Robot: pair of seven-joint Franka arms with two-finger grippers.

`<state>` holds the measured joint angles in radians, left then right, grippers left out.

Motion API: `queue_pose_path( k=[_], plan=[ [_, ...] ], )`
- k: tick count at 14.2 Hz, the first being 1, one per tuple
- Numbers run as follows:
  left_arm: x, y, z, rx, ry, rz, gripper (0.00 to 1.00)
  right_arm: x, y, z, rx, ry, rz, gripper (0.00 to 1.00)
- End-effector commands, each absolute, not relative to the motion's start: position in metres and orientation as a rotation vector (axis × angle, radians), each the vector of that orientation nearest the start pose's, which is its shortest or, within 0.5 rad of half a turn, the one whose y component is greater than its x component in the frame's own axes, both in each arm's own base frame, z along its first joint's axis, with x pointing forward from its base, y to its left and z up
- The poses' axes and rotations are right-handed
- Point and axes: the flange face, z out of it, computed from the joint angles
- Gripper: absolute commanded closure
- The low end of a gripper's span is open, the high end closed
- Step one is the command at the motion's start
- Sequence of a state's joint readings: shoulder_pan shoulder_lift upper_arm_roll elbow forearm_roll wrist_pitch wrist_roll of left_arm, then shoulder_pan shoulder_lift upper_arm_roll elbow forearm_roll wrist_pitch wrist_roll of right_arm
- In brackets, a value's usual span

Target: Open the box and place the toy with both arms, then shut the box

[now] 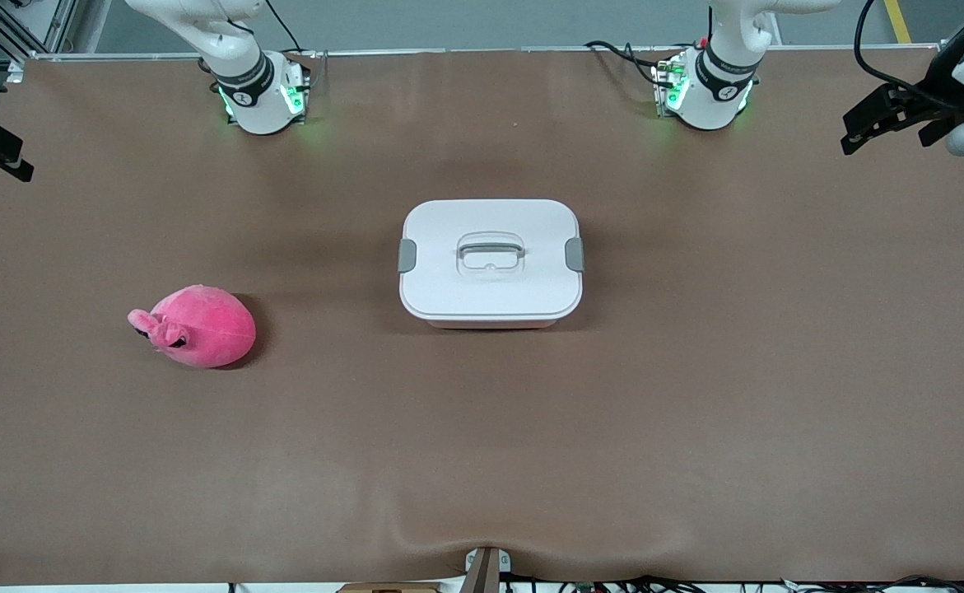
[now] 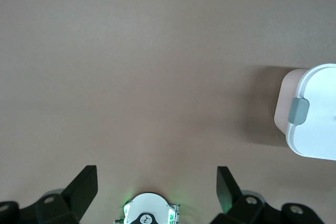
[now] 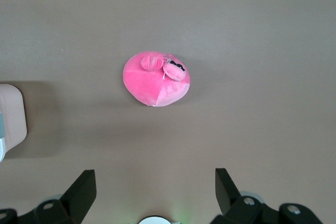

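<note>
My left gripper (image 2: 157, 187) hangs with jaws apart and empty over bare brown table surface (image 1: 696, 412) at the left arm's end. My right gripper (image 3: 155, 187) hangs with jaws apart and empty at the right arm's end. The bright pink fuzzy egg-shaped plush toy (image 3: 156, 78) lies below it. The pale pink plastic box with closed white lid (image 1: 491, 262) sits mid-table, well apart from the toy.

A brown cloth-like table cover (image 1: 482, 428) fills nearly the whole frame, puckered into a soft fold at bottom centre, where a small grey metal bracket (image 1: 486, 567) sits; black cables (image 1: 696, 585) trail along the bottom right edge
</note>
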<state>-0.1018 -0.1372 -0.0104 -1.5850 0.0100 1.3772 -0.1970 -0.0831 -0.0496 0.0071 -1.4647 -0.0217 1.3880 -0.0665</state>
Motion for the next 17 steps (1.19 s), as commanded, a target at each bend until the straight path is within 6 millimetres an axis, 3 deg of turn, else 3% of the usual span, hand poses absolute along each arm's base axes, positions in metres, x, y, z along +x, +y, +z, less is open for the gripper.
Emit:
queue_pose_path(
  k=[1,5,7,17],
  plan=[
    [0.488,-0.052,0.680,-3.102,-0.133,0.107,0.00,0.514,-0.043,0.685,-3.163,0.019,0.054,0.00],
    [0.490,-0.047,0.690,-3.095,-0.151,0.070,0.00,0.516,-0.039,0.684,-3.159,0.008,0.051,0.00],
    [0.500,-0.047,0.682,-3.075,-0.149,0.088,0.00,0.517,-0.039,0.683,-3.159,0.008,0.051,0.00],
    [0.493,-0.056,0.678,-3.073,-0.198,0.164,0.00,0.521,-0.035,0.680,-3.119,0.016,0.022,0.00]
  ],
)
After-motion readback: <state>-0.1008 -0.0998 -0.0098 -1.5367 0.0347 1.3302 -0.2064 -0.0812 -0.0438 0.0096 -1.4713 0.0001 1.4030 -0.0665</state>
